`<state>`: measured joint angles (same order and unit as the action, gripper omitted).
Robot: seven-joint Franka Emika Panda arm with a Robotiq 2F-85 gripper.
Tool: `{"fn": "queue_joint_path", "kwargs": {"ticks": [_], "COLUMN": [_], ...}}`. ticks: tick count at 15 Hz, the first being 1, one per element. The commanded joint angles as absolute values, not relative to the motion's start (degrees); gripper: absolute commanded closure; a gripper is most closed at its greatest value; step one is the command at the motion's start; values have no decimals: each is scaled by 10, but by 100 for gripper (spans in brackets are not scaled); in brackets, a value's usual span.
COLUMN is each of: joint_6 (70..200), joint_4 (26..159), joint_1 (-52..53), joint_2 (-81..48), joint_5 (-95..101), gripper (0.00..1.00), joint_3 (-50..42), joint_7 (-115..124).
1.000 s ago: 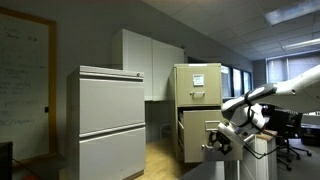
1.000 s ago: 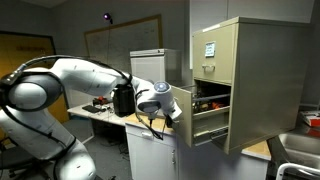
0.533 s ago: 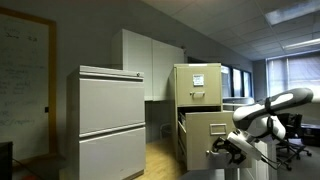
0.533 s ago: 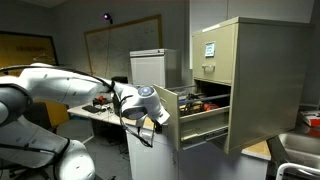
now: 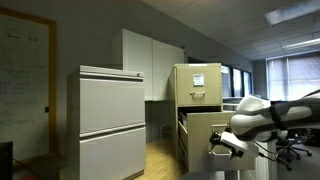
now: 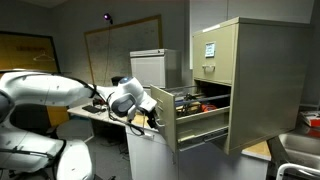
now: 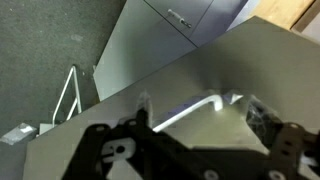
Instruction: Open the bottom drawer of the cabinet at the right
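Tall, narrow tan metal filing cabinet (image 6: 265,80) beside a wider pale grey cabinet (image 5: 110,115). Deep beige metal bottom drawer (image 6: 205,125) drawn well out of the tan cabinet, with dim contents inside. Black gripper (image 6: 152,117) on the white robot arm (image 6: 50,90), right at the drawer's front. In wrist view, a pale bar handle (image 7: 190,110) across that front, with dark fingers (image 7: 110,150) low on either side. Clamped or spread: spread.
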<state>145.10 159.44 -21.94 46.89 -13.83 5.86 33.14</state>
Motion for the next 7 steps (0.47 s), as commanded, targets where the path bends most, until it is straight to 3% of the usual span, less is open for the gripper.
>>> {"fn": "queue_joint_path", "kwargs": {"ticks": [1,7], "joint_6": [1425,1264], "joint_4": [1593,1557], "joint_1": [-211,-111], "joint_2": [573,566], "joint_5": [-101,-136], "gripper": [0,0], "joint_3": [120,65], "joint_7": [402,371]}}
